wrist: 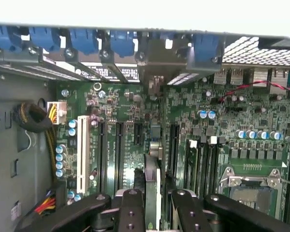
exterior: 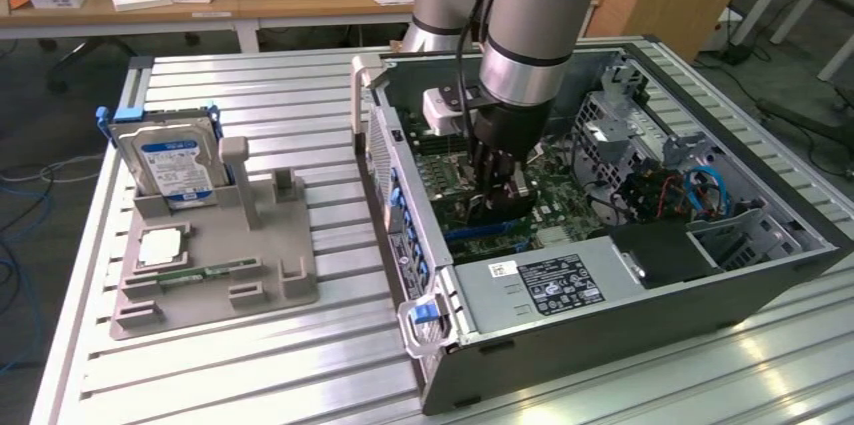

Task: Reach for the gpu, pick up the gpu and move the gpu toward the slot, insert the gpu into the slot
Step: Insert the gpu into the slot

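While the black gripper (wrist: pixel 152 208) clamped the thin flat gpu (wrist: pixel 153 186) edge-on, it hung over the green motherboard's long narrow slot (wrist: pixel 119 154). Its steel case (exterior: pixel 601 330) sat on a ribbed aluminium worktop (exterior: pixel 267 365).

Green motherboard (wrist: pixel 135 111), blue-labelled silver hard drive (exterior: pixel 171 160)

One open grey computer case (exterior: pixel 574 315), one green motherboard (wrist: pixel 193 121), one blue-labelled silver hard drive (exterior: pixel 171 160), one grey plastic parts holder (exterior: pixel 220 280), one black gripper (exterior: pixel 497 207).

hard drive (exterior: pixel 171 167): blue label, text unreadable | power supply (exterior: pixel 561 285): black label, text unreadable
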Robot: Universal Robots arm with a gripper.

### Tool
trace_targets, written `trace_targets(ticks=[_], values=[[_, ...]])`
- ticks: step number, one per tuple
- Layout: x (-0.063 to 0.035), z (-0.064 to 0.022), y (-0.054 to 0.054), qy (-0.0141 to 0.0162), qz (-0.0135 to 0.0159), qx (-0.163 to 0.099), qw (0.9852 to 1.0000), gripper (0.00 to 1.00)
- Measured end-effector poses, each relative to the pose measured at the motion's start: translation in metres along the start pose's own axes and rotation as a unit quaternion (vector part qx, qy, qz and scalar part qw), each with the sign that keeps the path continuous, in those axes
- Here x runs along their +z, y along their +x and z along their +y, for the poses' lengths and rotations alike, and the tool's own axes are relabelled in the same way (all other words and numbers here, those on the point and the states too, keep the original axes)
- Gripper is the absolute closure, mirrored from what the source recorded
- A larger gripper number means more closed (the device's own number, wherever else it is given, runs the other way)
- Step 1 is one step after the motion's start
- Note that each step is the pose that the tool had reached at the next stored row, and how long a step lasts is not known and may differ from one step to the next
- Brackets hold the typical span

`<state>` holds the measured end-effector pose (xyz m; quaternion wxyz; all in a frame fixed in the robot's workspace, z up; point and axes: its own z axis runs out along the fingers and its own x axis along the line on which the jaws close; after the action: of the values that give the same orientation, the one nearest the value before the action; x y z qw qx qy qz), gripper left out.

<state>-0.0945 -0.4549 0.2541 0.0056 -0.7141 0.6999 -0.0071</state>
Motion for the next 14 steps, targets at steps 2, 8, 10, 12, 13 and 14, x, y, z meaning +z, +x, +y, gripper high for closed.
trace_targets(ticks=[2, 8, 10, 12, 13, 14], values=[[0.0, 0.0, 0.0, 0.0, 0.0001, 0.0, 1.0, 0.74], [0.0003, 0.0, 0.0, 0.0, 0.0, 0.0, 1.0, 0.74], [0.0004, 0.0, 0.0, 0.0, 0.0, 0.0, 1.0, 0.74], [0.0004, 0.0, 0.0, 0.0, 0.0, 0.001, 1.0, 0.74], [0.0005, 0.0, 0.0, 0.0, 0.0, 0.001, 1.0, 0.74], [0.0005, 0.0, 0.0, 0.0, 0.0, 0.001, 1.0, 0.74]])
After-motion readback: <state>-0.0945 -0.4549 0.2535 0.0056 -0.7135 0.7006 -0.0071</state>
